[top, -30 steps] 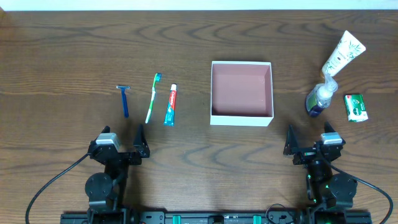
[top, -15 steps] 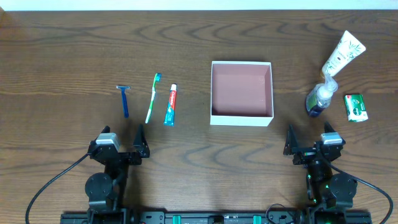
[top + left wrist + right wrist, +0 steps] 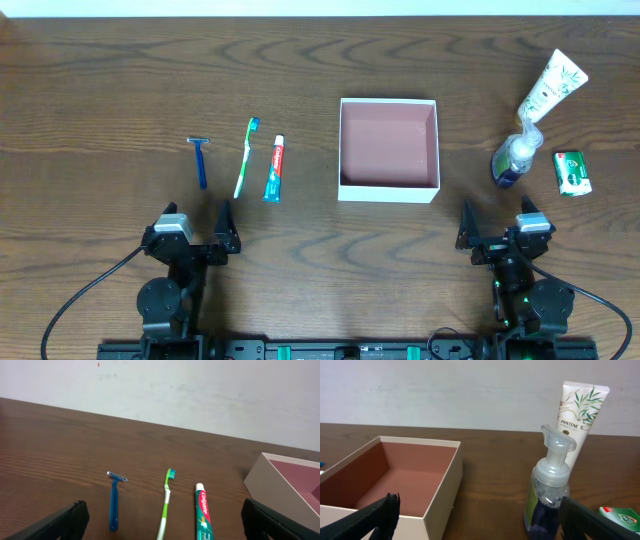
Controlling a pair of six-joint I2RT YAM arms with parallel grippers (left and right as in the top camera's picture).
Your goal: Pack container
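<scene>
The container (image 3: 389,187) is a square white box with a pink-brown inside, standing empty at the table's middle; it also shows in the right wrist view (image 3: 437,505) and at the right edge of the left wrist view (image 3: 265,477). Left of it lie a blue razor (image 3: 201,160), a green toothbrush (image 3: 245,157) and a toothpaste tube (image 3: 273,168). Right of it stand a pump bottle (image 3: 512,160), a white Pantene tube (image 3: 551,85) and a green soap box (image 3: 572,172). My left gripper (image 3: 198,238) and right gripper (image 3: 495,232) are open and empty near the front edge.
The wooden table's far edge meets a white wall. In the left wrist view the razor (image 3: 114,505), toothbrush (image 3: 167,502) and toothpaste (image 3: 203,512) lie just ahead of the open fingers. The pump bottle (image 3: 548,495) stands ahead of the right fingers.
</scene>
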